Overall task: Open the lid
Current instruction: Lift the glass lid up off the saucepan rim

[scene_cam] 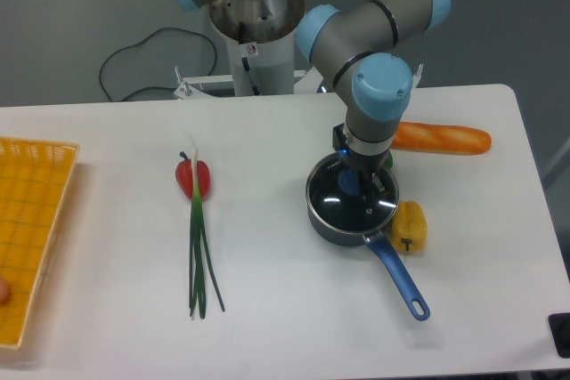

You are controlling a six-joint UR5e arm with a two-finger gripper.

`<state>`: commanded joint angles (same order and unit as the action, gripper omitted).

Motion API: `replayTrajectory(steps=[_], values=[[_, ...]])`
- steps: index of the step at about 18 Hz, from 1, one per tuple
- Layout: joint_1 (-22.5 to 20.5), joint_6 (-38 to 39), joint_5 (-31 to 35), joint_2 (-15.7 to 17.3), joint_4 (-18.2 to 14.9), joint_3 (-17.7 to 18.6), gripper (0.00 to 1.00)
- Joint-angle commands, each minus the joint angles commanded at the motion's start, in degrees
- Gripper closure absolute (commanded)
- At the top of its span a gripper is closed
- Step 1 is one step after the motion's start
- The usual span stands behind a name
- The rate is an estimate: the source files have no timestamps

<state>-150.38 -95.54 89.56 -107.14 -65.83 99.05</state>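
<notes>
The lid (337, 205), clear glass with a thin metal rim, lies flat on the dark blue saucepan (343, 230). Its blue centre knob (348, 182) shows just left of my gripper. My gripper (361, 184) hangs straight down from the wrist (381, 86) right at the knob, with one dark finger (371, 187) on the knob's right side. The wrist hides the other finger, so the jaw gap is not visible. The pan's blue handle (400, 283) points toward the front right.
A yellow pepper (410, 225) touches the pan's right side. A baguette (440, 137) lies behind the pan. A red pepper (193, 176) and green onion (198, 251) lie to the left. A yellow basket (31, 229) sits at the left edge.
</notes>
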Motion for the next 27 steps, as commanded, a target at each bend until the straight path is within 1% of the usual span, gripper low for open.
replayTrajectory(steps=[2, 3, 4, 5, 10, 11, 15, 17, 19, 22, 24, 27], values=[[0.0, 0.2, 0.0, 0.1, -1.0, -0.5, 0.60], [0.0, 0.3, 0.0, 0.1, -2.4, -1.2, 0.61], [0.0, 0.3, 0.0, 0.1, -4.2, -2.3, 0.61], [0.0, 0.3, 0.0, 0.2, -6.9, -3.9, 0.61], [0.0, 0.5, -0.1, 0.7, -7.6, -4.8, 0.61], [0.0, 0.5, -0.1, 0.8, -8.1, -5.0, 0.61], [0.3, 0.7, -0.5, 1.4, -11.9, -7.1, 0.61], [0.9, 3.2, -0.8, 2.4, -12.9, -7.6, 0.61], [2.5, 5.8, -1.3, 3.0, -12.9, -7.8, 0.61], [4.5, 9.1, -1.5, 3.2, -13.1, -8.5, 0.61], [5.7, 11.9, -1.6, 3.3, -14.0, -9.5, 0.61], [6.2, 13.4, -1.5, 3.3, -14.7, -9.9, 0.61]])
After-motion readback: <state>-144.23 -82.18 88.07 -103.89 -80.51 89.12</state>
